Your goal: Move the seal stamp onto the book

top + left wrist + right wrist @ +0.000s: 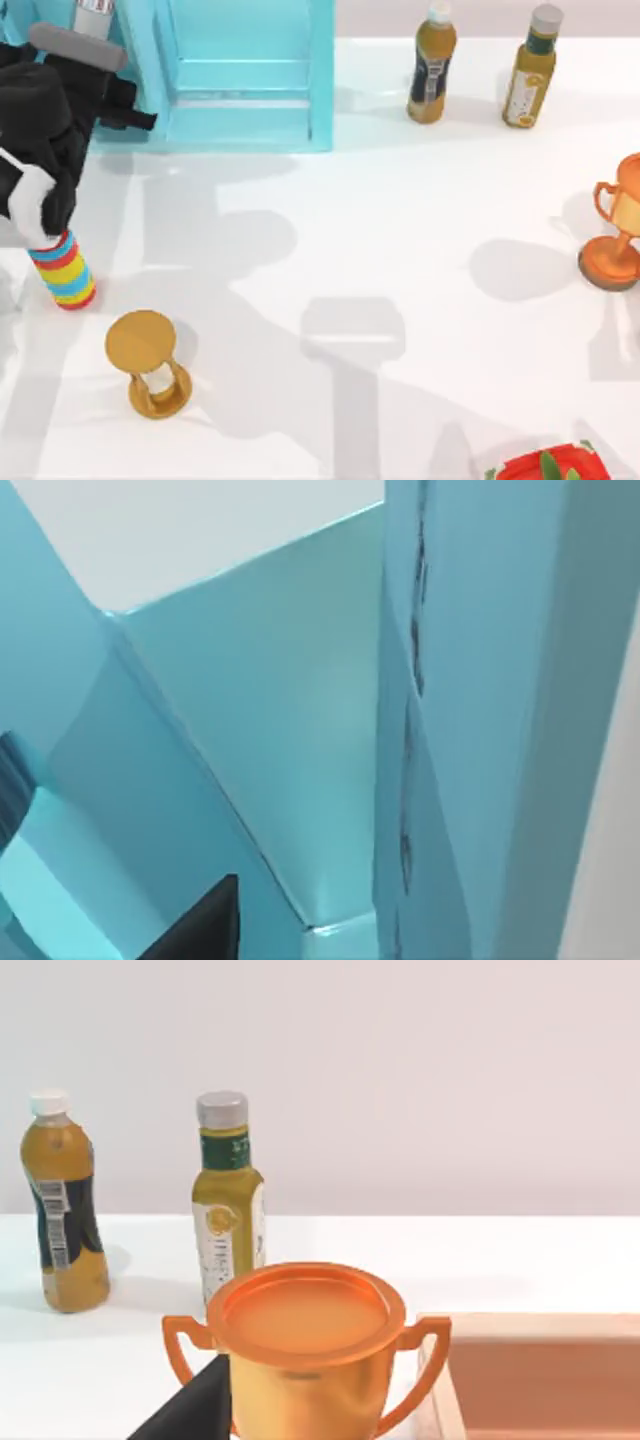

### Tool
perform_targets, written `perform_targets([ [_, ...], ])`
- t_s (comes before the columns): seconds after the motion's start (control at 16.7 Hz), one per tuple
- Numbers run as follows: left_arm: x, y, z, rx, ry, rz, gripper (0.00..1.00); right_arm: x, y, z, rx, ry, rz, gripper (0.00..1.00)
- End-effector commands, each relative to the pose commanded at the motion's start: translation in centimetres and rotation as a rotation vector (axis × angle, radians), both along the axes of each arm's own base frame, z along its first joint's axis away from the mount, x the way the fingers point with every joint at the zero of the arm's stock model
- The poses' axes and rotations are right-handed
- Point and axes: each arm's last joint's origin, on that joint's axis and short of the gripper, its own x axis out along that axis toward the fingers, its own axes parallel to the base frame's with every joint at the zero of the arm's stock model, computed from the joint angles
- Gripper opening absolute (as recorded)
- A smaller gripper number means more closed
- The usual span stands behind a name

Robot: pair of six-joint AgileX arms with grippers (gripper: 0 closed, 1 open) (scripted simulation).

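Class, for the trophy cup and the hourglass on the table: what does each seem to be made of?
Trophy cup: looks like polished orange metal or glossy plastic, given its smooth sheen. Hourglass: matte golden-brown ends, possibly wood or plastic, with a pale, probably glass, middle.

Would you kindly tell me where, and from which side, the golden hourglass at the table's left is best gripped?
Probably the hourglass is best gripped at its narrow middle, with the fingers coming in level from the open table on its right. It stands upright, and its wide round top overhangs the waist, so a descent from above would meet that disc.
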Motion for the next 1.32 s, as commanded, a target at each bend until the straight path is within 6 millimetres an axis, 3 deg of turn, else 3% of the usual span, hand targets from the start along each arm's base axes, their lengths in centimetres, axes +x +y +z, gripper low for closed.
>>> perform_targets([
  [0.36, 0.35, 0.02, -0.63, 0.0, 0.002, -0.001, 1.0, 0.0, 0.0, 0.0, 0.0, 0.0, 0.0, 1.0],
  [1.14, 0.35, 0.02, -0.63, 0.0, 0.002, -0.001, 0.02, 0.0, 0.0, 0.0, 0.0, 0.0, 0.0, 1.0],
  [1.32, 0.35, 0.02, -0.63, 0.0, 0.002, -0.001, 0.0, 0.0, 0.0, 0.0, 0.0, 0.0, 0.0, 1.0],
])
